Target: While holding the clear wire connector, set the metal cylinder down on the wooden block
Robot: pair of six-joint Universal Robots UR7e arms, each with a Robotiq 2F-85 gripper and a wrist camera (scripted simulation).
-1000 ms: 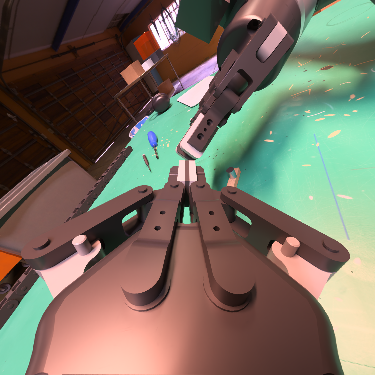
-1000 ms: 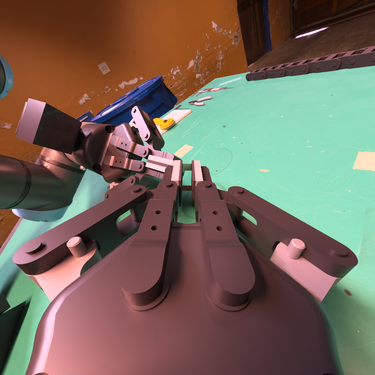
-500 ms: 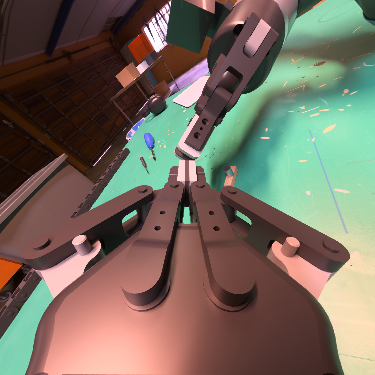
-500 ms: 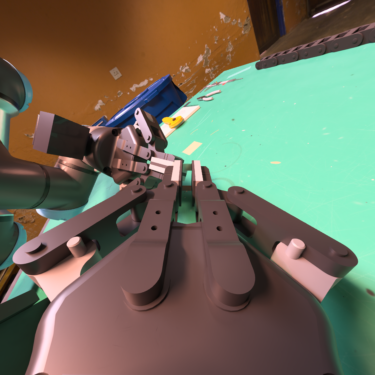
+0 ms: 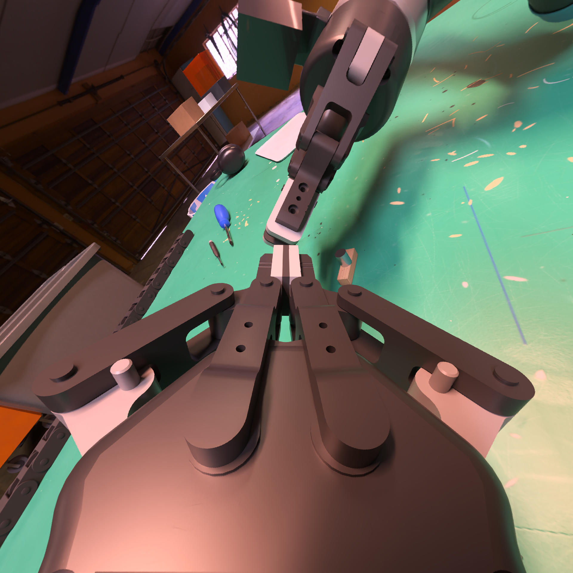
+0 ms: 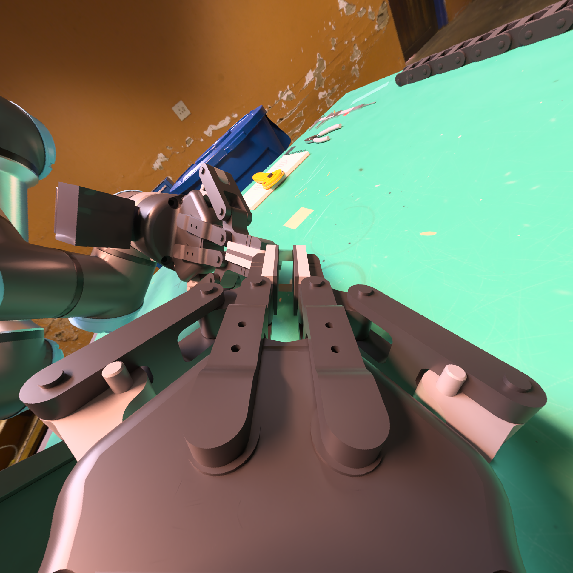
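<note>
Nearest the left wrist camera, we see the left gripper (image 5: 285, 261) clenched, its two pale pads pressed together with nothing visible between them. Just to its right on the green table (image 5: 434, 248), the metal cylinder (image 5: 342, 256) stands upright on the wooden block (image 5: 346, 273), clear of both grippers. Directly beyond the left gripper's tips, the right gripper (image 5: 282, 237) comes down at a slant, seen side-on, its tips almost meeting the left's. Farther along the table lie a blue-handled screwdriver (image 5: 221, 215) and a small dark tool (image 5: 215, 251), with a cable chain (image 5: 161, 273) along the edge and a dark ball (image 5: 231, 158) and a white sheet (image 5: 279, 142) at the far end.

From the right wrist camera, we find the right gripper's pads standing slightly apart, and a faint transparent piece, the clear wire connector (image 6: 286, 255), spans the gap between them: the gripper appears to be grasping it. A sliver of tan shows lower in the same gap; we cannot tell what it is. The left gripper (image 6: 245, 254) reaches in from the left, tips just beside the right's. Beyond lie a notepad (image 6: 294, 161) bearing a yellow tape measure (image 6: 268, 179), pliers (image 6: 322, 136) and a blue bin (image 6: 242, 148) by the orange wall.
</note>
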